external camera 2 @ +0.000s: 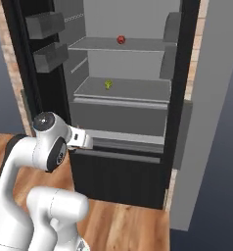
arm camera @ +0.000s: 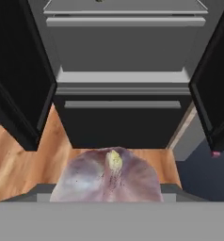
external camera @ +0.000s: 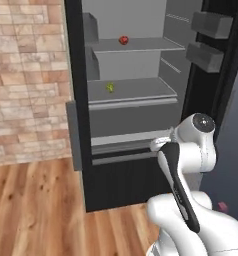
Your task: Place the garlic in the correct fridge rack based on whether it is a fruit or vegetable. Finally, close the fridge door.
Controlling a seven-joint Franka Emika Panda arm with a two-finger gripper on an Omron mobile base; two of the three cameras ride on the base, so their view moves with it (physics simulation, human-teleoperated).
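Holding garlic (arm camera: 109,181) clamped in hand (arm camera: 109,195), near open fridge front, below fridge rack (external camera: 133,102) carrying green vegetable (external camera: 110,87).

No readable text (or labels) anywhere

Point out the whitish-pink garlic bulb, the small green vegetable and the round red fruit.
whitish-pink garlic bulb (arm camera: 109,181), hand view, its front.
small green vegetable (external camera: 110,87), left base view, its middle.
round red fruit (external camera 2: 121,39), right base view, its middle.
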